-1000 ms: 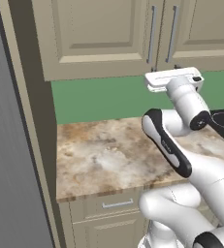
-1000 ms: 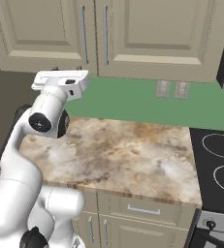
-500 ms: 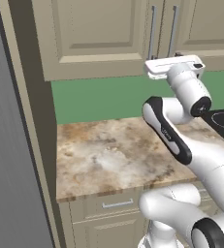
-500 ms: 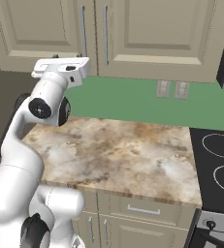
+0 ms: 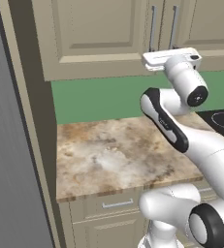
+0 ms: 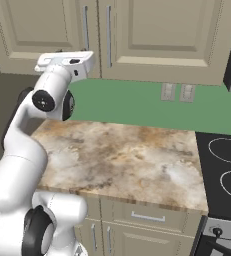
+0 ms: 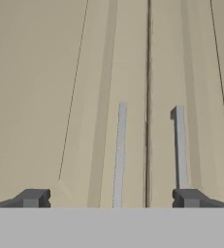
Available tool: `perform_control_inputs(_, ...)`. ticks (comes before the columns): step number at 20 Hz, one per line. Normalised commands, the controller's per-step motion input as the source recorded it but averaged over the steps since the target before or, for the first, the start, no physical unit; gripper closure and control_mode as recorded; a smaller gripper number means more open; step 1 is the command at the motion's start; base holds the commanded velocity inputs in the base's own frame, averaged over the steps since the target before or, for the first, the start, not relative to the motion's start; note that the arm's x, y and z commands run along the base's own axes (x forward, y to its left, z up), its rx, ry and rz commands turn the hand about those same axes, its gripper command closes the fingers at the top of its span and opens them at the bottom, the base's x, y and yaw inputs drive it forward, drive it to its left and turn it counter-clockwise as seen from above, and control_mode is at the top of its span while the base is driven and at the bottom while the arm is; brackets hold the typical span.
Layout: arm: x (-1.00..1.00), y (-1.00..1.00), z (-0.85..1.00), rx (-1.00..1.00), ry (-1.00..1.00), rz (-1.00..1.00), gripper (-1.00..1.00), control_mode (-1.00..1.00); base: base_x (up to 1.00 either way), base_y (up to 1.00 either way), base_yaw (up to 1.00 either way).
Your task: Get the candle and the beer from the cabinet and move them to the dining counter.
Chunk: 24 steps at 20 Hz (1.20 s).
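- Green wall (image 6: 137, 105) runs behind a marbled stone worktop (image 6: 122, 160), and over both hangs the cabinet (image 5: 99, 34) — my landmark for everything below.
- Both of its doors are shut, so I cannot see the candle or the beer; I judge they sit inside, behind those panels.
- I have the gripper (image 7: 108, 199) raised to the lower edge of the cabinet and facing the seam where the two doors meet. That makes sense to me: a door has to swing open before anything can be lifted out.
- Its jaws stand spread as wide as they go and hold nothing. In the hand view the two dark tips sit apart at the bottom, with the left door's handle (image 7: 119, 155) between them and the right door's handle (image 7: 180, 145) just above the right tip.
- Neither tip touches a handle as far as I can tell — the handles look a little way ahead of them.
- My guess is that the wide stance is there to take one bar between the fingers; which door, I cannot say.
- Count near the cabinet: two doors at the seam, two vertical silver bar handles, one arm (image 5: 181, 131), one gripper.
- Below the cabinet: one worktop, a drawer (image 6: 147, 216) under it, two wall outlets (image 6: 177, 92) on the green, and a dark stove top (image 6: 224, 170) to the right.
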Motion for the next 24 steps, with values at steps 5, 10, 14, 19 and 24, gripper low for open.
perform_control_inputs(5,0.49,0.00,0.00,0.00,0.00,0.00,-1.00,-1.00,0.00,0.00,0.00)
perform_control_inputs(10,0.44,0.00,0.00,0.00,0.00,0.00,-1.00,-1.00,0.00,0.00,0.00)
perform_control_inputs(14,0.38,0.00,0.00,0.00,0.00,0.00,-1.00,-1.00,0.00,0.00,0.00)
perform_control_inputs(19,0.36,0.00,0.00,0.00,0.00,0.00,-1.00,-1.00,0.00,0.00,0.00)
perform_control_inputs(24,0.35,-0.02,0.00,0.00,0.00,0.00,-1.00,-1.00,0.00,0.00,0.00)
